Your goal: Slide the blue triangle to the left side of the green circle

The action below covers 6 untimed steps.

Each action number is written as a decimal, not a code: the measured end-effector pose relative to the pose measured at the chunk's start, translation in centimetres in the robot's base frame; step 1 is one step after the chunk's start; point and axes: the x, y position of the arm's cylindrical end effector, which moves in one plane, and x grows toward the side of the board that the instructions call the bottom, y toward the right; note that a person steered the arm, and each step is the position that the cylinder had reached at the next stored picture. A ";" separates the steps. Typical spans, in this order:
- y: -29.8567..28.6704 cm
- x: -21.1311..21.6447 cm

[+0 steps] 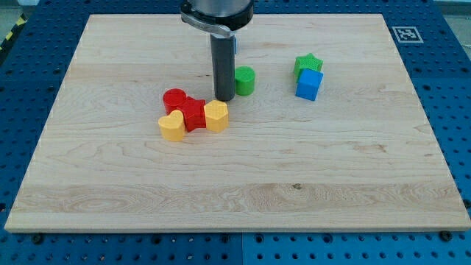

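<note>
The green circle (245, 80) sits on the wooden board (110, 177) just above the middle. My tip (224, 98) rests on the board right at the green circle's left side, close to it or touching; I cannot tell which. A thin sliver of a blue block (235, 43) shows behind the rod's right edge, toward the view's top from the green circle. Most of it is hidden by the rod, so its shape cannot be made out.
A green star (308, 64) and a blue cube (309, 85) touch each other to the right of the green circle. Below-left of my tip lies a cluster: red circle (175, 98), red star (193, 114), yellow heart (171, 126), yellow hexagon (216, 116).
</note>
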 end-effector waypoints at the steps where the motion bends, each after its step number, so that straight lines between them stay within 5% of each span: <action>1: 2.1 -1.8; 3: 6.3 -3.9; 6: -0.5 -6.5</action>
